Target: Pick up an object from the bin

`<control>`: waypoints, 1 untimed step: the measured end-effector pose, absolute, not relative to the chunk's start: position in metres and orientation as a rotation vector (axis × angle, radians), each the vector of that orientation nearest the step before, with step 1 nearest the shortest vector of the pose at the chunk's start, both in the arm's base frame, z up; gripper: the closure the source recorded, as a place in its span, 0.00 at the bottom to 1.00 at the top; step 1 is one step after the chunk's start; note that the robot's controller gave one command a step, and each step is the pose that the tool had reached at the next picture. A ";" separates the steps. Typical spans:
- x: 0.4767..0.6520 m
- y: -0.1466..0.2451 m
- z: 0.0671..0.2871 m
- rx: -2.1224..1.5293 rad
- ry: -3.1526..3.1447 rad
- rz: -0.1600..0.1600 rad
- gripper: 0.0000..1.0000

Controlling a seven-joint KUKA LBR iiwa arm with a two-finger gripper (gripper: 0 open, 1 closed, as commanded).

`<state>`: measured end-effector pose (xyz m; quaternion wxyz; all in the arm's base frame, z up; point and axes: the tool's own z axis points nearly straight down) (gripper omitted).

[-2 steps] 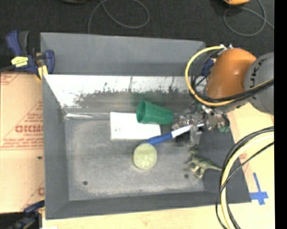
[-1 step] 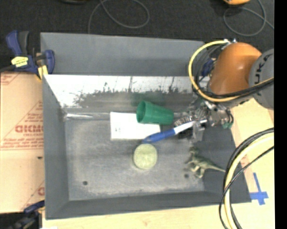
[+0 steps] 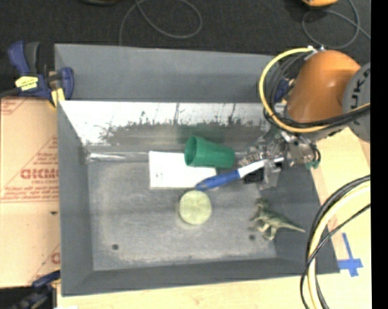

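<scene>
Where the gripper (image 3: 270, 165) hangs: blue pen (image 3: 221, 180), perhaps touching, green cup (image 3: 207, 152) alongside.

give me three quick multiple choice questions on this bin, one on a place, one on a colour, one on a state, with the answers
1. Where in the bin does the toy dinosaur lie?
A) upper left corner
B) lower right, near the right wall
C) dead centre

2. What colour is the round disc?
A) red
B) pale green
C) black

3. How does the green cup sit?
A) upright
B) upside down
C) on its side

Answers:
1 B: it lies close to the right wall, low in the view.
2 B: its face is pale green.
3 C: its rim faces the view's left and its side rests on the floor.
</scene>
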<state>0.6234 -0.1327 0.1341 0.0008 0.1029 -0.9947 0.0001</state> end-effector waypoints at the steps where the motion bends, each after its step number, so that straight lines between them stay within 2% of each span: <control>1: 0.624 -0.133 0.157 0.322 -3.125 0.002 1.00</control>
